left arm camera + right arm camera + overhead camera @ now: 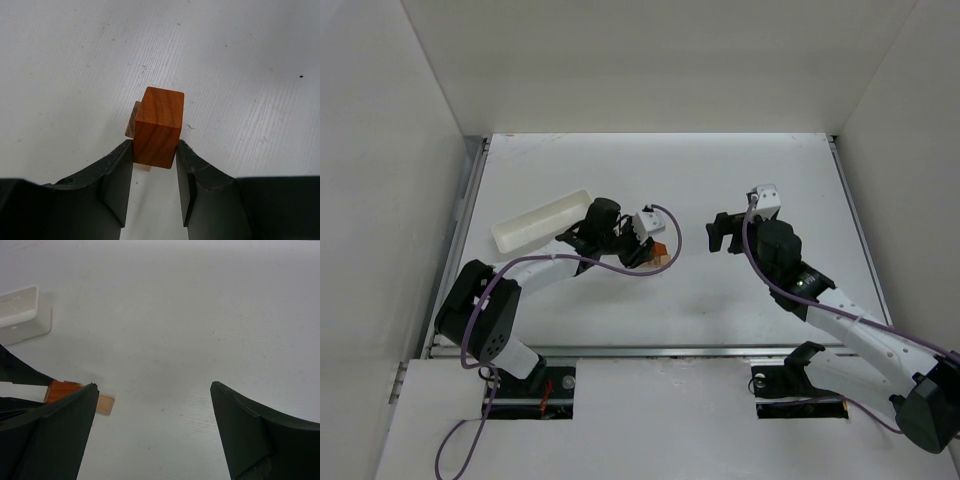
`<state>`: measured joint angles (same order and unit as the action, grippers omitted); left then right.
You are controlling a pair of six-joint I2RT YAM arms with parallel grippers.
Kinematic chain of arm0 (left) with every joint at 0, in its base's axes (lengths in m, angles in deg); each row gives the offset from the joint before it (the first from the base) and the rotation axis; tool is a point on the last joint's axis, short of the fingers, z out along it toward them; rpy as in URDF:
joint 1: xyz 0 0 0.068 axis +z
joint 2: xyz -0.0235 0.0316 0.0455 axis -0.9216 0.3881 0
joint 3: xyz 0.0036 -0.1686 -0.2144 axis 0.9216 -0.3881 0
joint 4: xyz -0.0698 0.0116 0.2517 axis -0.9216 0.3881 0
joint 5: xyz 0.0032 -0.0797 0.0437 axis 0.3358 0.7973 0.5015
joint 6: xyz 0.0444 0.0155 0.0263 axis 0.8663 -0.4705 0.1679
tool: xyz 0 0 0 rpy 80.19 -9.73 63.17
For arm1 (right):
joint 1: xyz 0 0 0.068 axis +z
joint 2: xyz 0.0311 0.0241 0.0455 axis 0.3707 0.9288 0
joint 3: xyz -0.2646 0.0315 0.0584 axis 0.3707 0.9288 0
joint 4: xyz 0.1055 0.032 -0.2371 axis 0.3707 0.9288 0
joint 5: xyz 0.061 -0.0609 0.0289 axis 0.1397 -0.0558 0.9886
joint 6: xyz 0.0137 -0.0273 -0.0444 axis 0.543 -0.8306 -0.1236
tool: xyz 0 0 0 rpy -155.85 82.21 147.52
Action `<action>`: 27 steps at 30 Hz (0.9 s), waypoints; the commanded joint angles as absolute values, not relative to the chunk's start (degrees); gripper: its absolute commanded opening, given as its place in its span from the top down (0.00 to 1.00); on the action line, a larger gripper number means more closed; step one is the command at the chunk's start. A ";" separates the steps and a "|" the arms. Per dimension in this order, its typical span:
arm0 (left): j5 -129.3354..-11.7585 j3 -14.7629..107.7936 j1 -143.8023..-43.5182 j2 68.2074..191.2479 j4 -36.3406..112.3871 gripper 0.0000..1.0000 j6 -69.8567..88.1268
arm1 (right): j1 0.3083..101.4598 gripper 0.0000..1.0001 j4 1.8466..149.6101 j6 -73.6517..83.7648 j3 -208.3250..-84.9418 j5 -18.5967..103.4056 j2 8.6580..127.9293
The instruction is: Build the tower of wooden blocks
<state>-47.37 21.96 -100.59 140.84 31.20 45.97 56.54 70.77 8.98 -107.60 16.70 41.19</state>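
The left arm (535,265) and right arm (865,330) are showing white links, black joints, black pincer fingers (117,185); purple cables (610,267) are looping along.

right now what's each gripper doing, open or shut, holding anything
left gripper: jaws closed on the reddish-brown block
right gripper: jaws open, holding nothing

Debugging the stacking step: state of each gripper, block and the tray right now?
left gripper: shut on reddish-brown block
reddish-brown block: gripped, over pale block
pale block: on table, partly hidden
right gripper: open, empty
white tray: on table, looks empty
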 commanded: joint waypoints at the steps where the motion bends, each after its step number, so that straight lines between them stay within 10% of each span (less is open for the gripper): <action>1: -45.50 24.00 -100.91 140.28 30.63 1.00 46.64 | 56.47 0.00 67.49 8.44 -107.56 17.27 40.04; 27: -45.59 25.06 -100.91 141.86 30.55 1.00 46.64 | 56.47 0.00 67.49 8.44 -107.03 17.27 40.04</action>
<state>-47.28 22.79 -100.59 142.13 31.37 46.41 56.54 70.62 8.94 -107.53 16.81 41.19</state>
